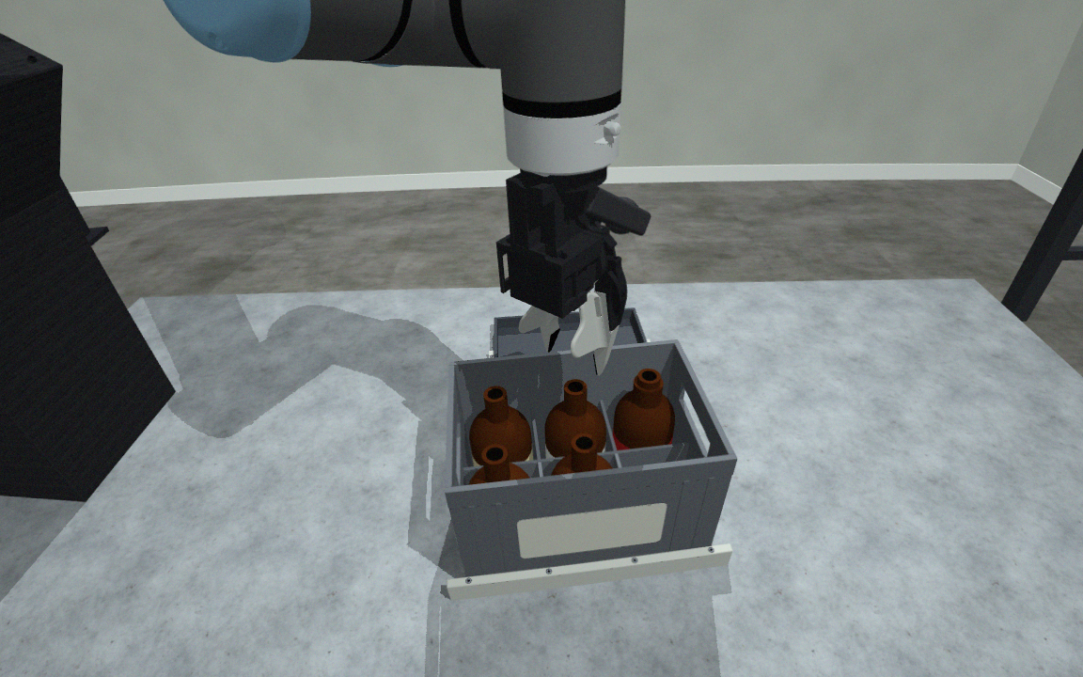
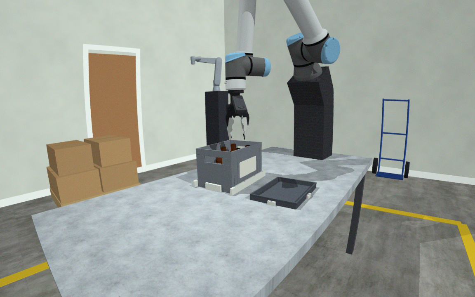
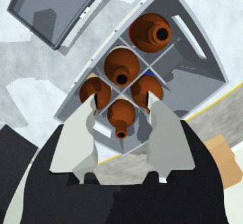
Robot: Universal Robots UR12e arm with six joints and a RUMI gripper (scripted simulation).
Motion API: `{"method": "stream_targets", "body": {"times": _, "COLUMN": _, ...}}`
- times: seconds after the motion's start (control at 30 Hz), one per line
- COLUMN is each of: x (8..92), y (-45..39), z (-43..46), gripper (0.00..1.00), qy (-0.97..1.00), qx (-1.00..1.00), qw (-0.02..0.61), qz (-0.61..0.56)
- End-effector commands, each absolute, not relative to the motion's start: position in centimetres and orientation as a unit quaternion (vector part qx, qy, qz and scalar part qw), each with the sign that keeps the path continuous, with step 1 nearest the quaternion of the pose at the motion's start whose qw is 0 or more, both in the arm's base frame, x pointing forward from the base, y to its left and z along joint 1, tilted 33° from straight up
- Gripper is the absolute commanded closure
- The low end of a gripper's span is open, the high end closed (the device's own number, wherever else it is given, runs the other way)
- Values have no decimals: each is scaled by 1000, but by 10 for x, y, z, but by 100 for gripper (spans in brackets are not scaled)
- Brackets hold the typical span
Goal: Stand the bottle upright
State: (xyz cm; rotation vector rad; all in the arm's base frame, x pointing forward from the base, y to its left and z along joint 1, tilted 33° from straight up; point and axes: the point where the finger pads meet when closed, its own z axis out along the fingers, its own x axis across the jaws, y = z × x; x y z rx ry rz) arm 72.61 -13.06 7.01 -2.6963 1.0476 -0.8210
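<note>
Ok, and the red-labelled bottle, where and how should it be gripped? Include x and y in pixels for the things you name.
Probably by the neck (image 1: pixel 648 394) (image 3: pixel 154 39), from straight above with a finger either side: the bottle (image 1: pixel 644 418) (image 3: pixel 143 32) stands upright, its neck narrower than its body, and the crate (image 1: pixel 478 526) (image 2: pixel 215 175) (image 3: pixel 197 28) surrounds its lower part.
</note>
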Motion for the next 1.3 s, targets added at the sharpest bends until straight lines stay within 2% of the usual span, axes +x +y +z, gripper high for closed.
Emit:
{"method": "stream_targets", "body": {"times": 0.0, "x": 730, "y": -131, "z": 65, "gripper": 62, "qy": 347, "qx": -895, "qw": 67, "qz": -273}}
{"method": "stream_targets", "body": {"times": 1.27, "x": 737, "y": -132, "z": 54, "gripper": 62, "qy": 347, "qx": -895, "qw": 67, "qz": -273}}
